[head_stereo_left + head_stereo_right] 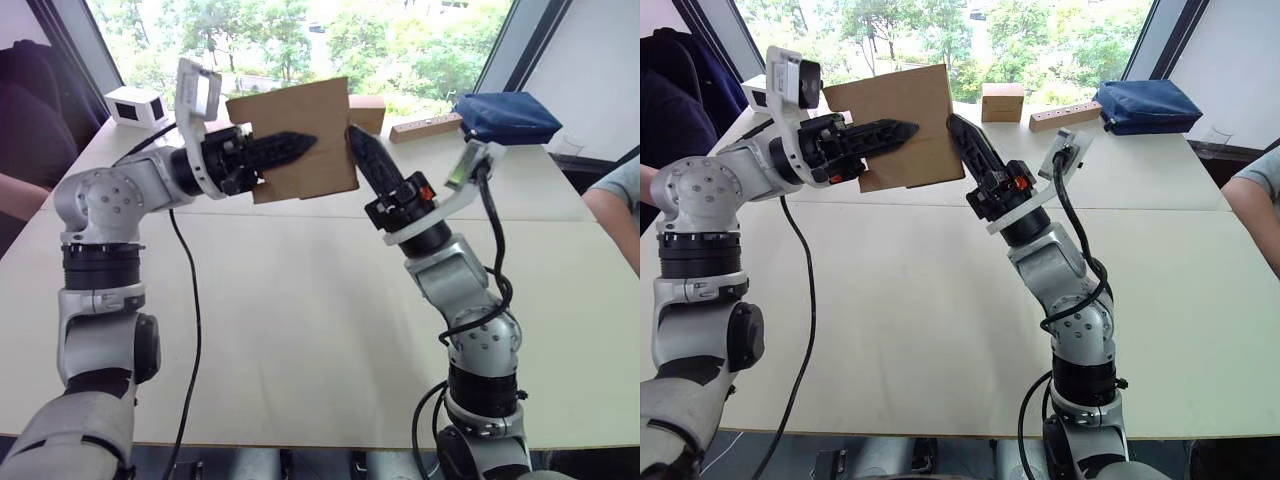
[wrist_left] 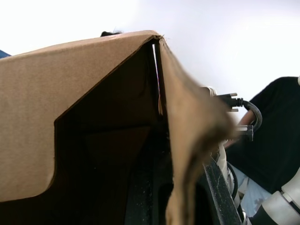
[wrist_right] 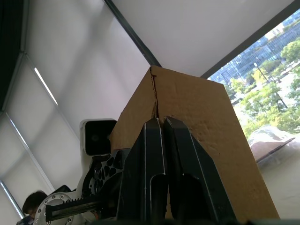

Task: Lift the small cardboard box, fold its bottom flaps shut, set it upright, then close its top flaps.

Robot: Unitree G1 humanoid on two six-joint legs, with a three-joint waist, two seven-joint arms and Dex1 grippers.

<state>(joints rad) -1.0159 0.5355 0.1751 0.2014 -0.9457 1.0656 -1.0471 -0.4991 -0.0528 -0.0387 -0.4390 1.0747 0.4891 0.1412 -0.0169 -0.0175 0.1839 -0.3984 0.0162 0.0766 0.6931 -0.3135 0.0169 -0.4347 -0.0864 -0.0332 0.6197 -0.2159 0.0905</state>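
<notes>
The small cardboard box (image 1: 310, 120) is held in the air above the far half of the white table (image 1: 300, 320), its plain brown face tilted toward me. My left gripper (image 1: 300, 143) is shut on the box's wall, one black finger lying across the outer face; the left wrist view looks into the box's dark inside (image 2: 108, 154) past a flap edge. My right gripper (image 1: 355, 135) is shut, its tips together against the box's right edge. In the right wrist view its fingertips (image 3: 154, 124) touch a corner seam of the box (image 3: 197, 112).
At the table's far edge stand a squarer brown box (image 1: 1002, 102), a long tan bar (image 1: 425, 127), a blue bag (image 1: 505, 117) and a white device (image 1: 135, 105). A person's arm (image 1: 612, 215) rests at the right edge, another person's arm (image 1: 20, 195) at the left. A black cable (image 1: 190, 300) hangs from the left arm.
</notes>
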